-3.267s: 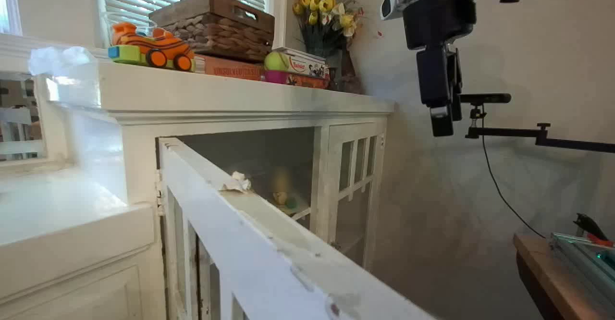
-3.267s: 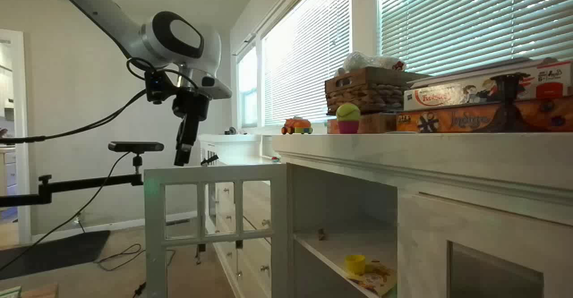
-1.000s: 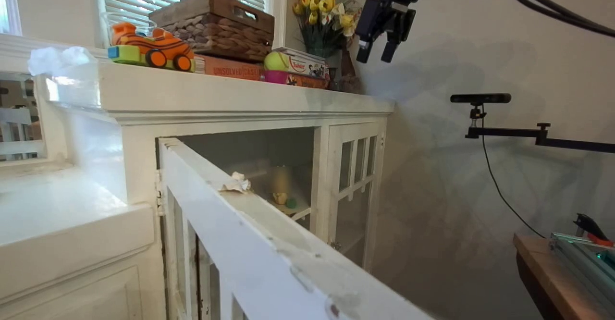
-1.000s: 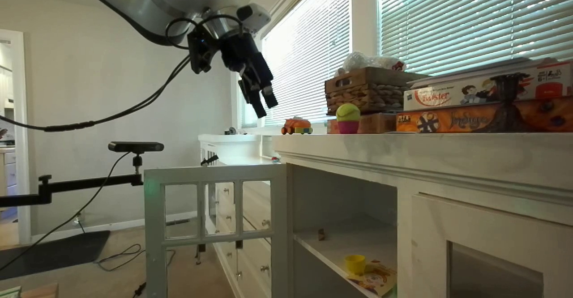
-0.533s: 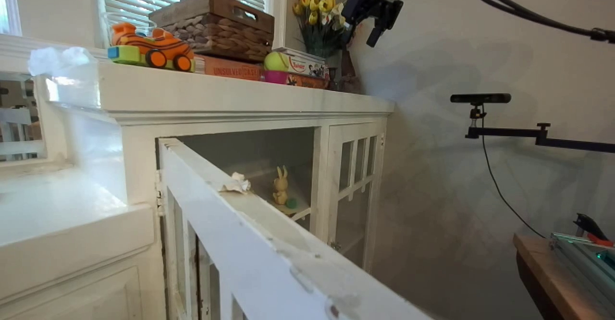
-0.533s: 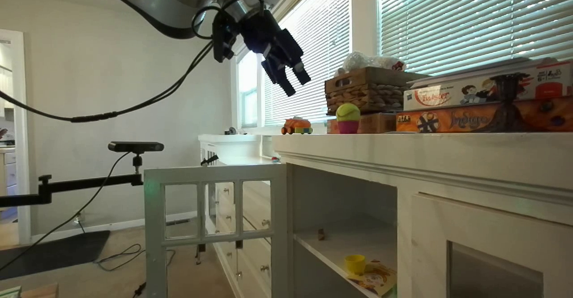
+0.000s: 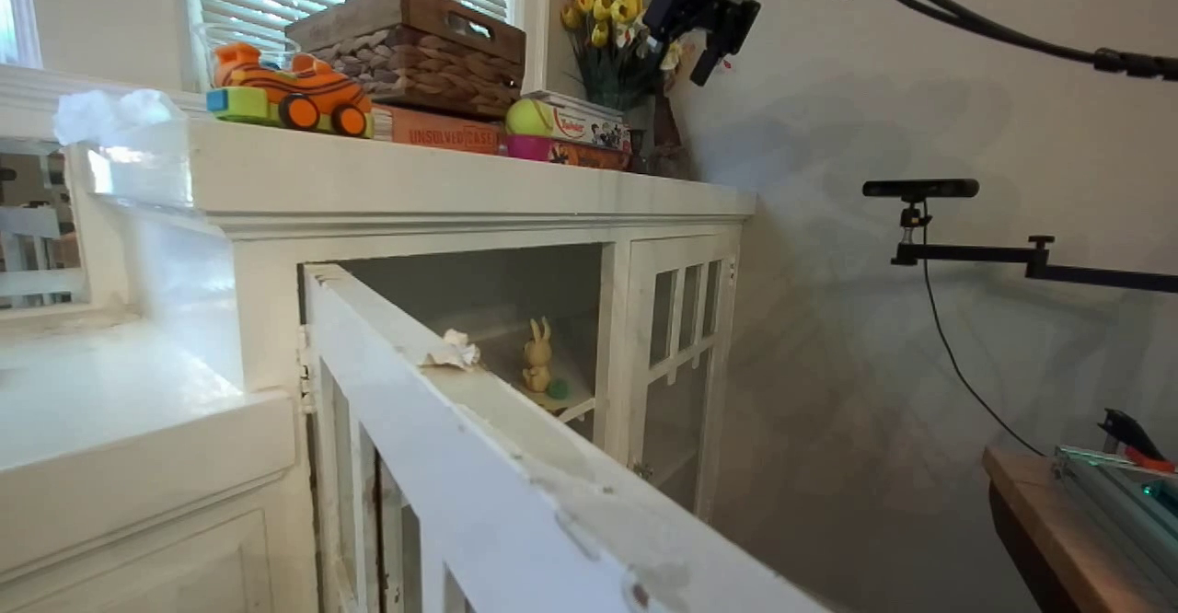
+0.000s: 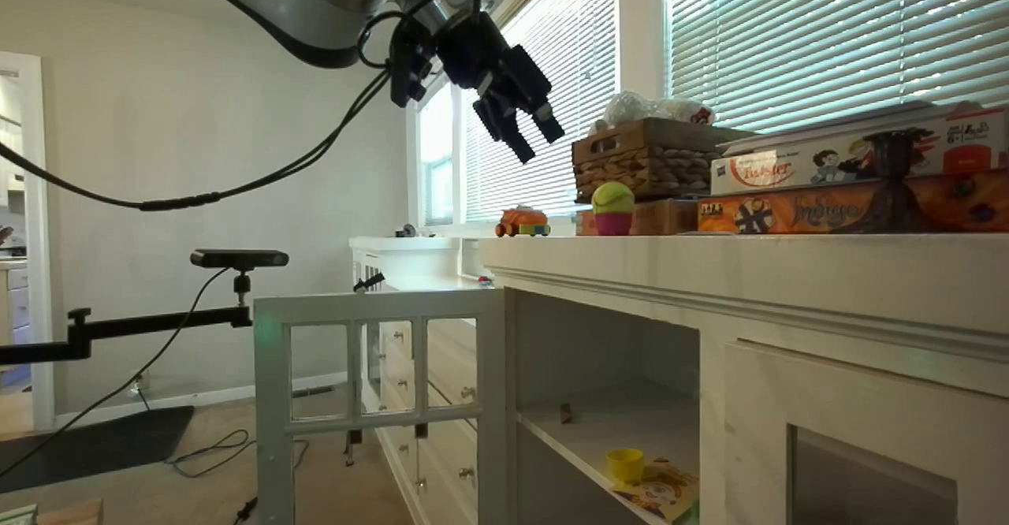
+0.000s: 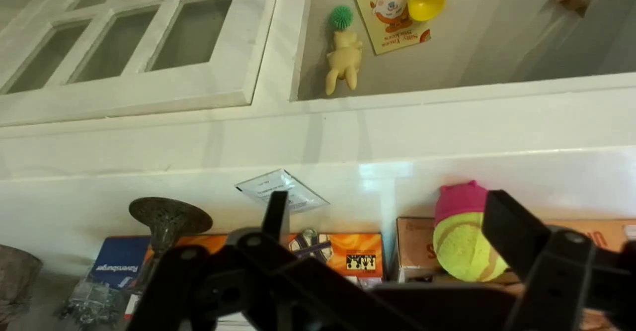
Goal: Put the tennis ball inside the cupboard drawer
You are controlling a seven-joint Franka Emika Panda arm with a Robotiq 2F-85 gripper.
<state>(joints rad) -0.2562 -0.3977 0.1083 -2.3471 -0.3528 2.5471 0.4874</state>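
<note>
Two jaws apart in free air, tennis ball (image 8: 613,199) near cabinet-top edge (image 8: 741,263)

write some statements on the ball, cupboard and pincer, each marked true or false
A small round yellow cup stands inside the open cream-white wooden cupboard compartment. True.
The fuzzy round yellow-green tennis ball sits atop a pink cup-shaped holder. True.
The ball lies inside the compartment. False: ball and holder are on the thick white cabinet top.
The black two-fingered pincer is open, holding nothing. True.
The pincer is inside the compartment. False: it is higher than that top.
</note>
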